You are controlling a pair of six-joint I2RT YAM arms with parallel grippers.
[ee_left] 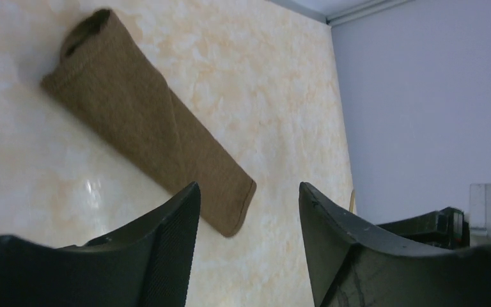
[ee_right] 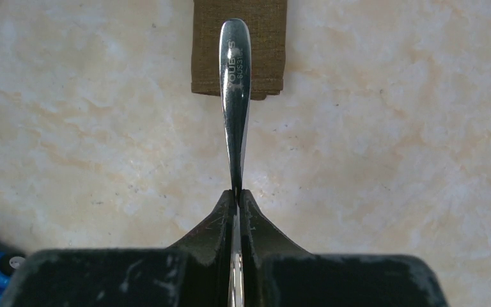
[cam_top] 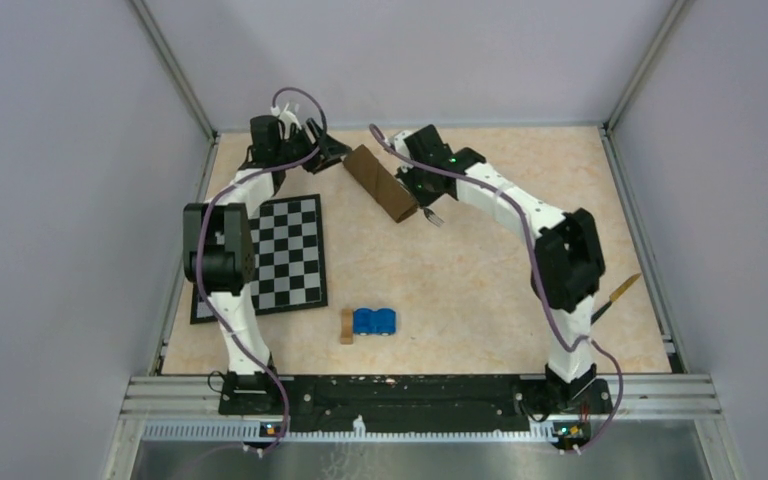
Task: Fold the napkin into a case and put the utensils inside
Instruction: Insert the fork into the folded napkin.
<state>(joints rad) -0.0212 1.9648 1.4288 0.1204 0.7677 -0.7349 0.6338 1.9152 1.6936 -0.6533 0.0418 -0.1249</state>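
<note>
The napkin lies folded as a long brown case (cam_top: 380, 183), slanting across the far middle of the table. My right gripper (cam_top: 422, 202) is shut on a metal fork whose tines (cam_top: 434, 216) stick out behind it. In the right wrist view the fork's handle (ee_right: 235, 77) runs from the shut right gripper (ee_right: 238, 192) up over the case's near end (ee_right: 208, 61). My left gripper (cam_top: 338, 152) is open at the case's far end. In the left wrist view the left gripper (ee_left: 249, 188) holds nothing, and the case (ee_left: 147, 121) lies just beyond its left finger.
A checkered mat (cam_top: 270, 255) lies at the left. A blue block (cam_top: 374, 321) and a small tan wooden block (cam_top: 346, 326) sit near the front middle. A tan-handled utensil (cam_top: 620, 293) lies at the table's right edge. Grey walls enclose the table.
</note>
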